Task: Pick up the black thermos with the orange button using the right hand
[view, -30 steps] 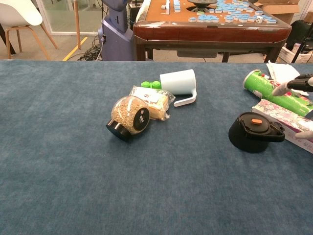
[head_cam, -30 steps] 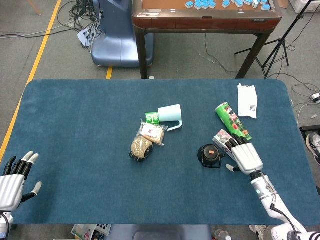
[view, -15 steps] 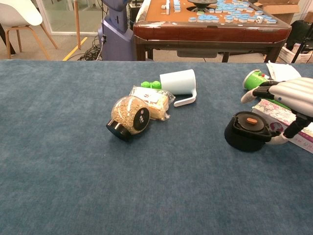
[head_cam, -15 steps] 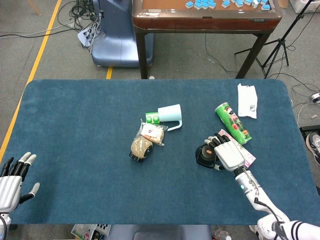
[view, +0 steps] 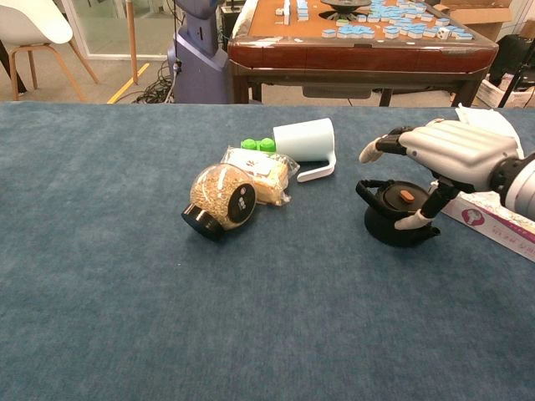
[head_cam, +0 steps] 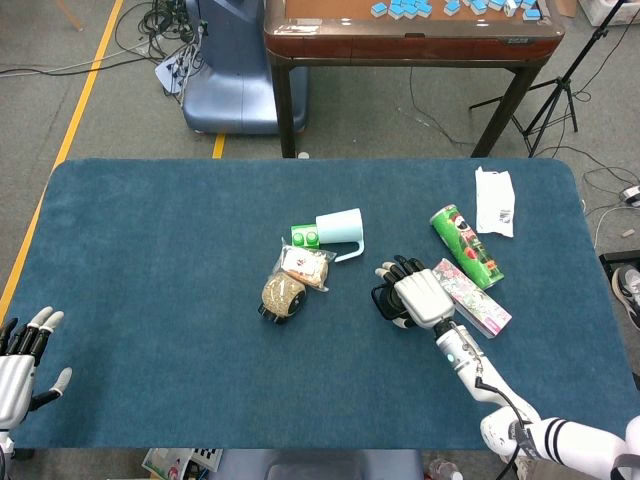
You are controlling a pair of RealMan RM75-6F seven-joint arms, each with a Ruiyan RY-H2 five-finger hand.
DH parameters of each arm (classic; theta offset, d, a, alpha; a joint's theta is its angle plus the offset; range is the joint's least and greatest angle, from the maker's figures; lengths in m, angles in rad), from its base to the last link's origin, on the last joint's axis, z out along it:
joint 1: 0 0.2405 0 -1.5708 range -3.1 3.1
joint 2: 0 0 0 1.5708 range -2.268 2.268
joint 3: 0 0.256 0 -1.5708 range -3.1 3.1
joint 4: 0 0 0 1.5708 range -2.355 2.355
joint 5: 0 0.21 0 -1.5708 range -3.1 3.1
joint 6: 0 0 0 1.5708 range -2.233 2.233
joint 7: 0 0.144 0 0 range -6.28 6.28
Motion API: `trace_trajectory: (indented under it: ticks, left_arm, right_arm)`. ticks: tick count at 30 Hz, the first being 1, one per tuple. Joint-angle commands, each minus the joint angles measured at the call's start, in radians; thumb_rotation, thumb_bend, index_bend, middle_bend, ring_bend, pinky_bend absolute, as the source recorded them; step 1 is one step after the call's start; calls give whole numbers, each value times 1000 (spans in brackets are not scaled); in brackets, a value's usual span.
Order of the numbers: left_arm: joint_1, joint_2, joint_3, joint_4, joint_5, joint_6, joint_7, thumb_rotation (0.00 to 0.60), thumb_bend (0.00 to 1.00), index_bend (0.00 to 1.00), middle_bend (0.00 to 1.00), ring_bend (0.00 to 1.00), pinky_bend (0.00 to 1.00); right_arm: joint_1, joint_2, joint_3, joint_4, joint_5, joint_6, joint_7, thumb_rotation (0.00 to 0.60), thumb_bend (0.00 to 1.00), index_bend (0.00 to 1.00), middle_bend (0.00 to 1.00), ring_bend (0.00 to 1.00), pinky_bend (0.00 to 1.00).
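Right hand (view: 447, 154) was arched over the black thermos (view: 393, 213), fingers (view: 380, 147) spread above the lid and thumb down against its near right side; could not tell from either view whether it actually had a grip. Thermos sat upright on the blue counter (view: 125, 292), right of centre, orange button (view: 405, 196) visible on top, loop handle pointing toward the counter's middle. In the head view the right hand (head_cam: 418, 297) covered most of the thermos (head_cam: 385, 300), only the dark edge showing on its left. Floral box (head_cam: 470, 296) lay just beside the hand on the right, green chip can (head_cam: 464, 243) lying on its side behind that, white packet (head_cam: 494, 201) near the far right edge. Centre cluster, well apart from the thermos: grain jar (view: 220, 199) tipped on its side with black lid toward the near edge, snack bag (view: 261, 173) touching it behind, pale mug (view: 308, 142) lying on its side, green caps (view: 259, 144) just beside the mug. Left hand (head_cam: 18, 355) was at the near left corner of the counter, fingers apart, holding nothing; not seen in the chest view.
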Motion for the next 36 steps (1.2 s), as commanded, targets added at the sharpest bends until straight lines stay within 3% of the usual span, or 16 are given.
trace_trajectory:
  ticks: [1, 14, 26, 36]
  left_arm:
    - [0, 0, -1, 1, 2, 1, -3, 600, 296, 109, 68, 128, 15]
    - [5, -3, 1, 10, 1, 1, -14, 600, 296, 108, 67, 128, 15]
    - [10, -4, 1, 17, 3, 4, -20, 600, 296, 108, 68, 128, 15]
    - [23, 2, 3, 16, -6, 12, -22, 600, 296, 109, 68, 129, 15]
  right_arm:
    - [13, -13, 8, 9, 10, -5, -7, 600, 0, 209, 211, 112, 196]
    - [81, -71, 46, 30, 44, -7, -11, 600, 0, 209, 211, 113, 196]
    - [85, 9, 22, -82, 103, -63, 18, 600, 0, 209, 218, 113, 196]
    - [145, -1, 11, -39, 7, -93, 132, 600, 0, 209, 335, 113, 145]
